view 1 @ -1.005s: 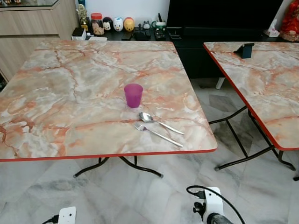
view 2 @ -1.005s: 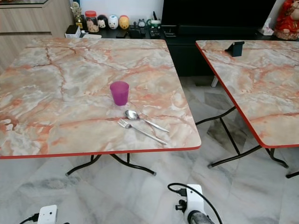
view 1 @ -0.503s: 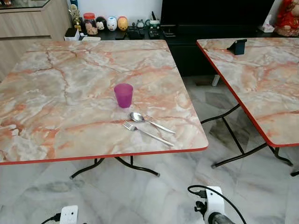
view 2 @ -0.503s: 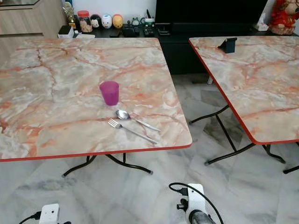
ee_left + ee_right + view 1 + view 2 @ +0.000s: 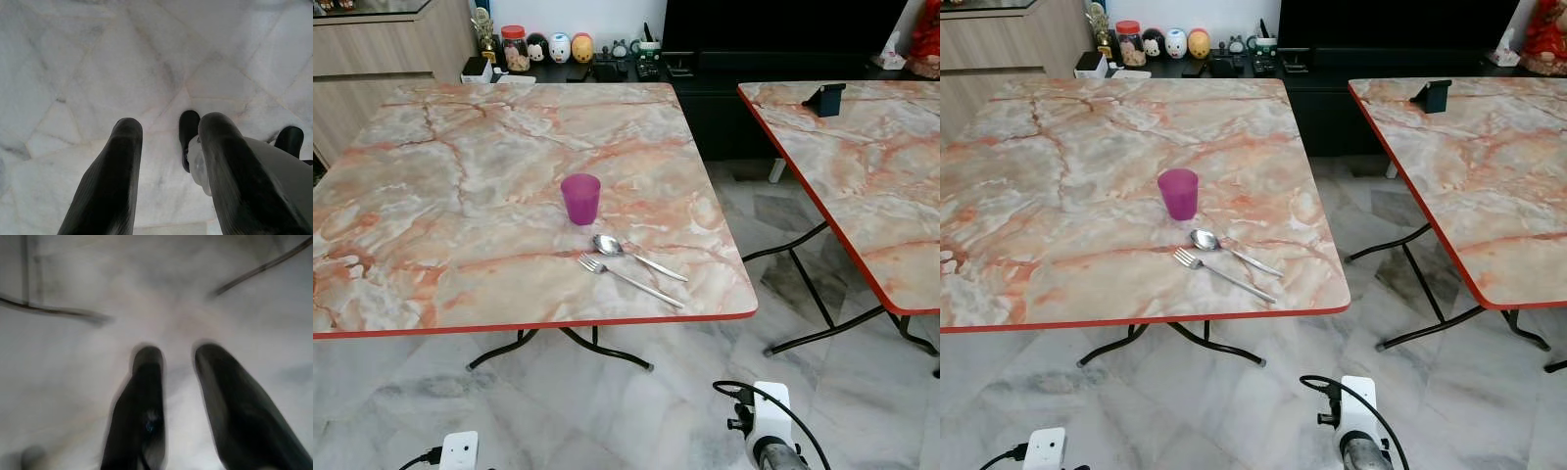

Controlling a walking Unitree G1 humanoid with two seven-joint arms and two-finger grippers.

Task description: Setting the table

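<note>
Approach phase, nothing in hand yet. Marble-pattern table [image 5: 460, 196] ahead with purple cup [image 5: 580, 199] upright near the middle-right, spoon [image 5: 636, 256] just in front of it, fork [image 5: 628, 279] lying beside the spoon on the near side, both angled toward the table's near right corner, apart from the cup. Second table [image 5: 862, 186] off to the right, only a small dark stand [image 5: 825, 99] on its far edge. Left gripper [image 5: 168, 166] hanging low over the tiled floor [image 5: 73, 73], fingers parted, nothing between them. Right gripper [image 5: 178, 401] likewise pointed at the floor, blurred, fingers spread and empty. Judging by layout: cup and cutlery are down but bunched together, no plate visible, so setting looks partial. Next move probably calls for closing in on the near table edge, raising an arm, then a flat low pinch on fork or spoon; thin metal on a slick top, likely to slide.
</note>
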